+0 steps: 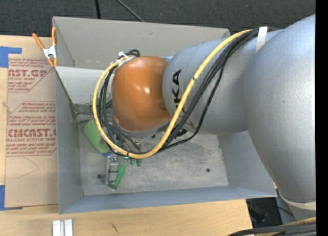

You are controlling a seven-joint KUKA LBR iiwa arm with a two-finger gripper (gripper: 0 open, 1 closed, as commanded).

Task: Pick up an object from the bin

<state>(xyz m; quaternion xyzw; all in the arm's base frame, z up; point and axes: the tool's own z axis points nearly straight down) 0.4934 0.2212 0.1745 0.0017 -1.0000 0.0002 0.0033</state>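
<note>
Camera view, from above and a little to one side: a grey metal bin (154, 198), with a large silver arm (246, 91) reaching in from the right. At the wrist, a rounded orange cover (138, 94), looped about by yellow and black cables (102, 127).

Below the cover, low over the bin's near-left floor, the gripper (113, 172); released or clenched, cannot tell. At its tip, a small dark green piece (118, 178), perhaps a loose thing, perhaps part of the gripper; cannot tell which.

Just up and left of the gripper, near but apart from it, a pale green rounded thing (92, 133), close to the left wall and partly hidden under the cables. Judged light, probably smooth, liable to roll or slip. Best taken across its narrower width, near the middle.

Well apart to the right, one dark speck (208, 170) on the floor.
</note>
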